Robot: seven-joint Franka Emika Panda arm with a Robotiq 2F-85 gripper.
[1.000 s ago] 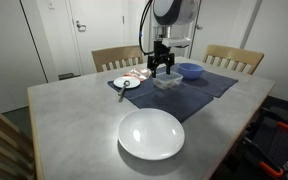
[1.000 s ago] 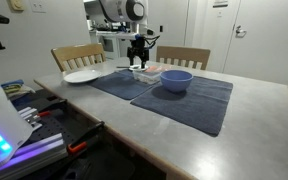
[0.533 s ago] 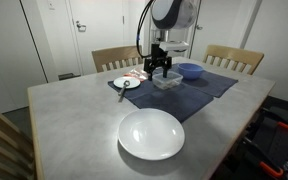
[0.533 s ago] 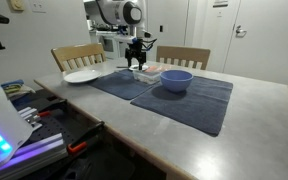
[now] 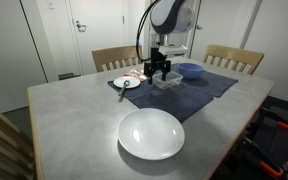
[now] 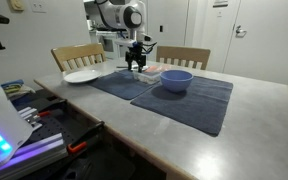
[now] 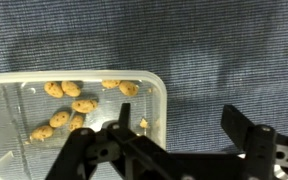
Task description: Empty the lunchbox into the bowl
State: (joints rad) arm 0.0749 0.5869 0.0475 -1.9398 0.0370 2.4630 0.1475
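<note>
The clear lunchbox (image 7: 44,90) holds several tan food pieces (image 7: 74,105) and lies on the dark blue mat. It shows in both exterior views (image 5: 168,81) (image 6: 150,70). The blue bowl (image 5: 189,71) (image 6: 176,80) stands beside it on the mat and is out of the wrist view. My gripper (image 7: 180,120) is open, low over the lunchbox's end. One finger (image 7: 124,118) is over the inside of the box and one finger (image 7: 242,125) is outside over the mat, so the jaws straddle its end wall. It also shows in both exterior views (image 5: 159,69) (image 6: 136,63).
A small white saucer (image 5: 126,83) with a utensil lies at the mat's edge. A large white dish (image 5: 151,134) (image 6: 82,76) sits on the grey table (image 5: 74,120). Two wooden chairs (image 5: 117,57) (image 5: 234,58) stand behind the table.
My gripper has shifted slightly sideways along the lunchbox, away from the blue bowl. The lunchbox and bowl have not moved.
</note>
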